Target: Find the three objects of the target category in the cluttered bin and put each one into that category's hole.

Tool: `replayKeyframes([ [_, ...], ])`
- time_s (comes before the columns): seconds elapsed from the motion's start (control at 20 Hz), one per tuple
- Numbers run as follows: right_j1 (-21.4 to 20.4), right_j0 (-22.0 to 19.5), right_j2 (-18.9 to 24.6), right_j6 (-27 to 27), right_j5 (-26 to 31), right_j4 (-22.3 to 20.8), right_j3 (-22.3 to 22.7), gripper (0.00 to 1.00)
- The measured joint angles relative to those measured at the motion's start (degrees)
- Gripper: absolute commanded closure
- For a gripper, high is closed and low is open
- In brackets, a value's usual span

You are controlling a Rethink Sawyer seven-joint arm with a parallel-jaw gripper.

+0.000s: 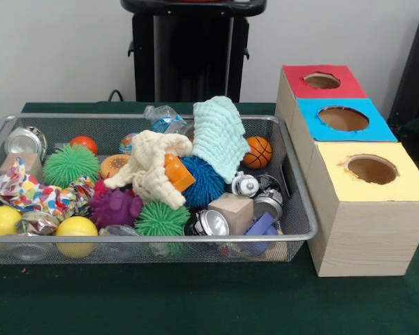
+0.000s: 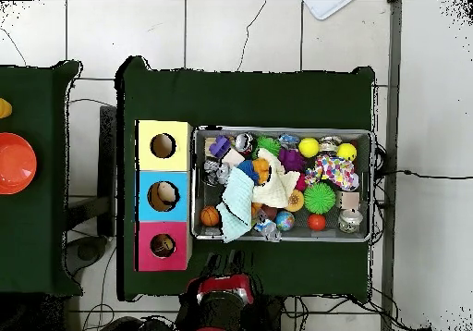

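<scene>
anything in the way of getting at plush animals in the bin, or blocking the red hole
No plush animal shows in the bin. A cream cloth and a mint cloth drape over the pile's middle and may hide some. Nothing visible covers the red hole.
</scene>
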Motion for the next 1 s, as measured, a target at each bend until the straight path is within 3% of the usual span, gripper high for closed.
replayKeyframes([
  [1.0,-3.0,-4.2,0.0,0.0,0.0,0.1,0.0,0.0],
])
